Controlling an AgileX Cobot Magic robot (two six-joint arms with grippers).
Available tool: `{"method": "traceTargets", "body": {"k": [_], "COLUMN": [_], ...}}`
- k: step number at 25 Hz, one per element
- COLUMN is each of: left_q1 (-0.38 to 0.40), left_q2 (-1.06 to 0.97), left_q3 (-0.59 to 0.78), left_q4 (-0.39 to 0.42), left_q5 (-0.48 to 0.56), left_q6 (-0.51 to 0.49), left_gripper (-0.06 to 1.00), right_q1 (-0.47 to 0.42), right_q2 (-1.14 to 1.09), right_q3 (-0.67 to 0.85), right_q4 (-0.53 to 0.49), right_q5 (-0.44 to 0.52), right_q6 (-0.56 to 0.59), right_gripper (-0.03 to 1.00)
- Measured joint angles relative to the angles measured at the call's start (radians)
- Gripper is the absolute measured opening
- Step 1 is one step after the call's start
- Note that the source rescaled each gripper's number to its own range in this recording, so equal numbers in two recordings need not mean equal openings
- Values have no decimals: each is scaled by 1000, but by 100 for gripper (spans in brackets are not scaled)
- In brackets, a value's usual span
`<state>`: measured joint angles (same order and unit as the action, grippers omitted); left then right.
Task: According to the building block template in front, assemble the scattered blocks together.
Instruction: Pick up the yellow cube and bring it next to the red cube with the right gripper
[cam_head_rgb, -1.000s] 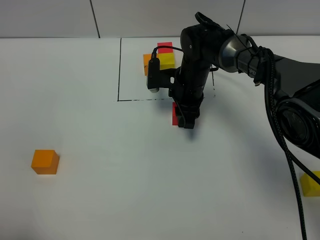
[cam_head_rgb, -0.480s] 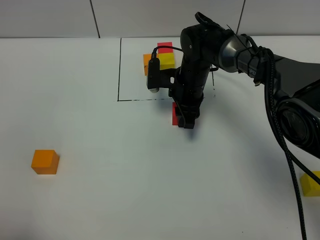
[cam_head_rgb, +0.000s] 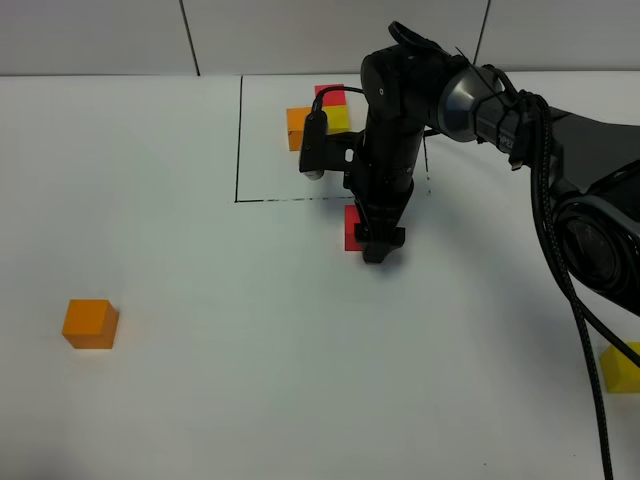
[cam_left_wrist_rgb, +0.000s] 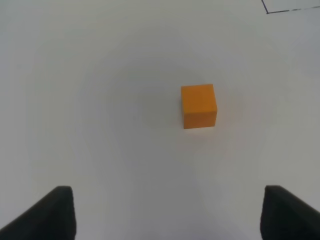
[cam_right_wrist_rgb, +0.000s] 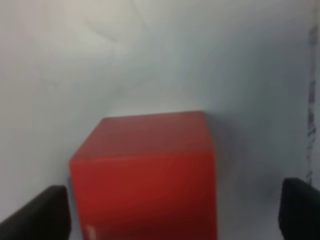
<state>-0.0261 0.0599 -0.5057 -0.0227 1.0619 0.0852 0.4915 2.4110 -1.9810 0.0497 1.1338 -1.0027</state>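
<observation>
Scattered blocks first, since that's what matters. The red block (cam_head_rgb: 352, 228) is parked near the middle of the table (cam_head_rgb: 200, 400), just at 6 o'clock of the black outline (cam_head_rgb: 238, 140). The orange block (cam_head_rgb: 90, 323) is way out at 8 o'clock, and the yellow block (cam_head_rgb: 622, 367) is tucked at 4 o'clock by the edge, partly hidden behind the cable (cam_head_rgb: 585, 330). The building block template (cam_head_rgb: 336, 118) is found at 12 o'clock inside that outline.

The right gripper (cam_head_rgb: 378, 245) is hung straight over the red block, with its fingertips (cam_right_wrist_rgb: 35, 210) spread wide. In the right wrist view a gap can be seen on both sides of the cube, so nothing is clamped. The left gripper (cam_left_wrist_rgb: 167, 210) is also held apart, empty, with only the orange block in front of it.

So one of three looks placed, tbh. Stuff that could bite from here:
- The red block could be clipped and skewed if the right arm is lifted off at an angle.
- It could be shoved when the next cube is slid in against it.
- The yellow block could be dragged by that cable.
- A template cube could be grabbed by mistake, same colours and all.
</observation>
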Motion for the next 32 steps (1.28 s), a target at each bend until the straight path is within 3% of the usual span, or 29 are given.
{"method": "traceTargets", "body": {"k": [3, 5, 11, 16, 23, 29, 32], "left_q1": [0, 0, 0, 0, 0, 0, 0], "left_q2": [0, 0, 0, 0, 0, 0, 0], "left_q3": [0, 0, 0, 0, 0, 0, 0], "left_q4": [0, 0, 0, 0, 0, 0, 0], "left_q5": [0, 0, 0, 0, 0, 0, 0], "left_q6": [0, 0, 0, 0, 0, 0, 0], "left_gripper": [73, 73, 73, 73, 73, 73, 73], "right_q1": [0, 0, -27, -62, -74, -98, -151], "right_q2": [-42, -76, -152, -213, -349, -509, -623], "right_q3": [-1, -2, 10, 127, 317, 542, 708], "right_q4": [-2, -2, -3, -10, -16, -77, -76], "right_q5": [15, 29, 53, 41, -66, -220, -319], "right_q6": [43, 75, 180, 213, 347, 595, 725], "right_gripper": [89, 94, 96, 96, 96, 96, 96]}}
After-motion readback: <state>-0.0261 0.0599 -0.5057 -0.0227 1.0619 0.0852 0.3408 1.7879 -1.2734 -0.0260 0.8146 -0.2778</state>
